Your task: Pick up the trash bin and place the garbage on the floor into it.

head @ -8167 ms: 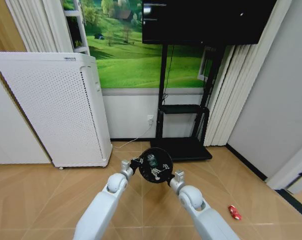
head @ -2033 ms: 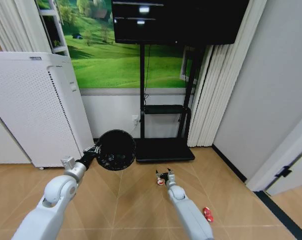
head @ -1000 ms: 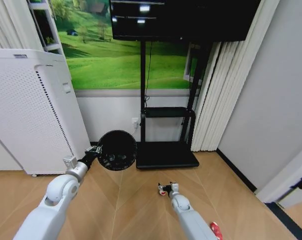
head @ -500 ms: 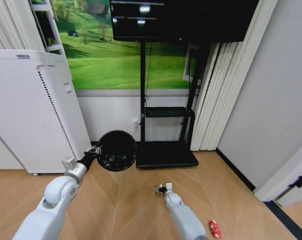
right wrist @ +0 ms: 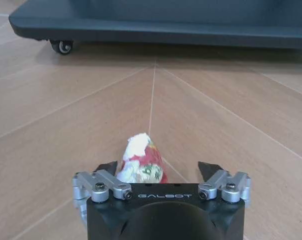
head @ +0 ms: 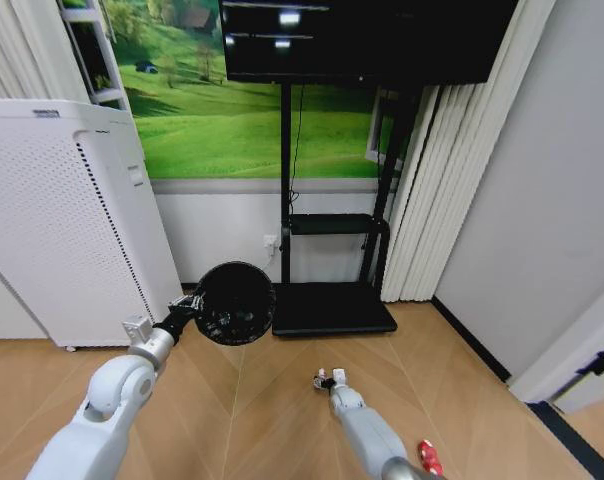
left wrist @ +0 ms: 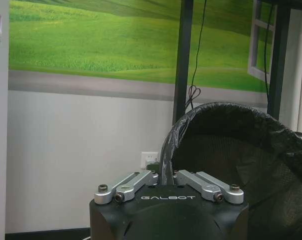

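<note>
My left gripper (head: 194, 304) is shut on the rim of the trash bin (head: 234, 303), a black mesh basket lined with a black bag. It holds the bin off the floor, tipped with its mouth towards me. In the left wrist view the fingers (left wrist: 136, 181) pinch the rim of the trash bin (left wrist: 231, 165). My right gripper (head: 326, 380) is down at the floor (head: 262, 400), open. A red-and-white scrap of garbage (right wrist: 140, 162) lies between its fingers, nearer one of them. A red crushed can (head: 429, 457) lies on the parquet behind and to the right of that arm.
The black TV-stand base (head: 332, 308) on castors sits just beyond the scrap; the same TV-stand base (right wrist: 156, 20) shows in the right wrist view. A tall white appliance (head: 62, 220) stands at the left. Pleated curtains (head: 412, 200) and a grey wall close the right side.
Earlier both grippers held the bin in front of me. Now the left alone holds it out to the left, and the right has reached down around the scrap. The camera has turned.
</note>
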Controlling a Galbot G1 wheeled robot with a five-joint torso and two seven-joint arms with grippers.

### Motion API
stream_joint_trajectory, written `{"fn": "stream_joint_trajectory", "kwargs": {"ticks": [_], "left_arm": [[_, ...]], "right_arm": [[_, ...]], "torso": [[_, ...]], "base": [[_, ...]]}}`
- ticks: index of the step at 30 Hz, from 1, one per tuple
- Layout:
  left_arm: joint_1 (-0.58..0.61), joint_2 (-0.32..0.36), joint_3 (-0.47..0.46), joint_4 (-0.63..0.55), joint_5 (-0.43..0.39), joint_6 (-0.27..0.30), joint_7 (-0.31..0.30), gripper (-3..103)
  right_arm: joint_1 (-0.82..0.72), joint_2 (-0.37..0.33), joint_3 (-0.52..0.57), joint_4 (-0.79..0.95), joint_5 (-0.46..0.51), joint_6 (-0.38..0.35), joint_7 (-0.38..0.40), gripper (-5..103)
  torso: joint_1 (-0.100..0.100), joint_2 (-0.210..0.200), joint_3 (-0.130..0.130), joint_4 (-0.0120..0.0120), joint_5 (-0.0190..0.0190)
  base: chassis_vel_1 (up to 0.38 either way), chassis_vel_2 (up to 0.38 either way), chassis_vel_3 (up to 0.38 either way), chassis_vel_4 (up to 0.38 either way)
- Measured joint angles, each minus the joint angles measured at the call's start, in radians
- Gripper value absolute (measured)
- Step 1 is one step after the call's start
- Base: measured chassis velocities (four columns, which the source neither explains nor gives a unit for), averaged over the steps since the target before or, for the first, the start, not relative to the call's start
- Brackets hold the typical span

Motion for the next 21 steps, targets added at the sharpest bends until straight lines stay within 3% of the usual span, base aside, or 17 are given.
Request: {"fn": "stream_joint_trajectory", "kwargs": {"ticks": [1, 7, 12, 14, 21], "left_arm": [[0.000, 0.000, 0.000, 0.000, 0.000, 0.000, 0.000, 4], [0.008, 0.004, -0.009, -0.011, -0.005, 0.002, -0.002, 4], [0.007, 0.008, -0.011, -0.018, -0.011, 0.003, -0.003, 4], [0.009, 0.009, -0.012, -0.021, -0.012, 0.004, -0.004, 4], [0.026, 0.003, -0.016, -0.025, -0.003, 0.004, -0.004, 4]], "right_arm": [[0.000, 0.000, 0.000, 0.000, 0.000, 0.000, 0.000, 92], [-0.006, -0.007, -0.002, -0.003, -0.016, 0.000, -0.001, 65], [-0.010, -0.006, -0.001, 0.000, -0.018, 0.001, 0.002, 54], [-0.017, -0.007, 0.000, 0.014, -0.018, 0.002, 0.009, 42], [-0.106, -0.052, 0.017, 0.174, -0.010, -0.001, 0.031, 32]], "torso": [[0.000, 0.000, 0.000, 0.0000, 0.0000], [0.000, 0.000, 0.000, 0.0000, 0.0000], [0.000, 0.000, 0.000, 0.0000, 0.0000], [0.000, 0.000, 0.000, 0.0001, 0.0000], [0.000, 0.000, 0.000, 0.0003, 0.0001]], "base": [[0.000, 0.000, 0.000, 0.000], [0.000, 0.000, 0.000, 0.000], [0.000, 0.000, 0.000, 0.000], [0.000, 0.000, 0.000, 0.000], [0.000, 0.000, 0.000, 0.000]]}}
